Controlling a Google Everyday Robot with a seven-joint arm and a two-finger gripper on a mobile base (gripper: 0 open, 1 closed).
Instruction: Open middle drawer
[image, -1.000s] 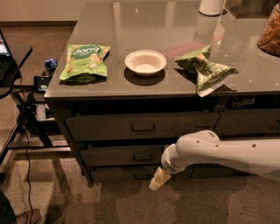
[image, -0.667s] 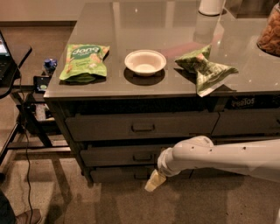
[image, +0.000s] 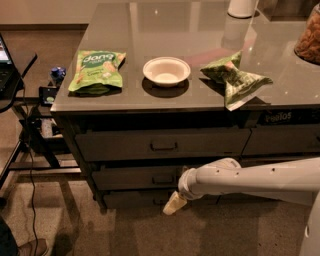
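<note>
The middle drawer (image: 132, 178) is the dark grey front of medium height under the counter, with a small rectangular pull handle (image: 164, 179). It looks closed, in line with the taller front above and the slim front below. My gripper (image: 172, 204) is the pale tip at the end of the white arm (image: 250, 179) that reaches in from the right. It points down and left, just below and slightly right of the handle, in front of the slim bottom drawer. It holds nothing that I can see.
On the grey counter (image: 200, 30) lie a green chip bag (image: 96, 71), a white bowl (image: 166, 71) and a second green bag (image: 235, 79) overhanging the front edge. A dark stand with cables (image: 30, 125) is at the left. A white cup (image: 242, 7) stands at the back.
The arm has shifted left along the drawer fronts, and the gripper tip is now a little further left and slightly lower. The drawers have not moved.
</note>
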